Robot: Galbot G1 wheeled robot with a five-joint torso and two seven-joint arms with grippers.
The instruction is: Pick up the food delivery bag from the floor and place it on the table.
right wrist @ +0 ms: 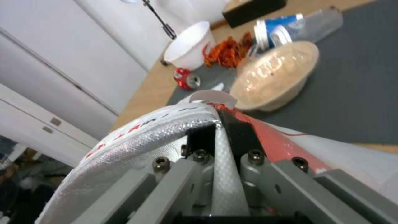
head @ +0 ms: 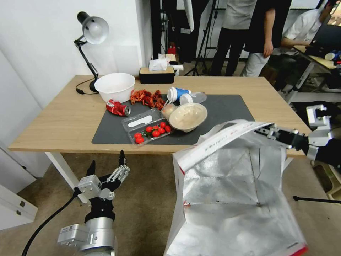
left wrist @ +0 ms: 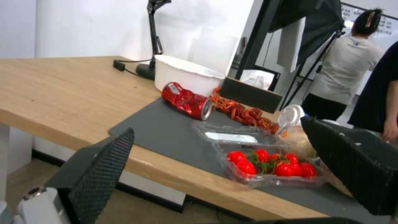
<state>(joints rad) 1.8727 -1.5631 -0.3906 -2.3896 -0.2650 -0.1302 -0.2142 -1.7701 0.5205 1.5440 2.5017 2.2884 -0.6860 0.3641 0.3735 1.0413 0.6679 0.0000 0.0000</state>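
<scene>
The food delivery bag is held aloft at the lower right of the frame, its silver foil lining exposed, its upper rim pinched by the right gripper. The left gripper is seen at the lower left, fingers spread, above the floor. The table is spread across the centre.

Table: grey mat, lamp, tissue box.

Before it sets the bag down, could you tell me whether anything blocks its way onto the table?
The right gripper holds the food delivery bag at the table edge; ahead, things on the mat. The lidded bowl sits near the middle.
</scene>
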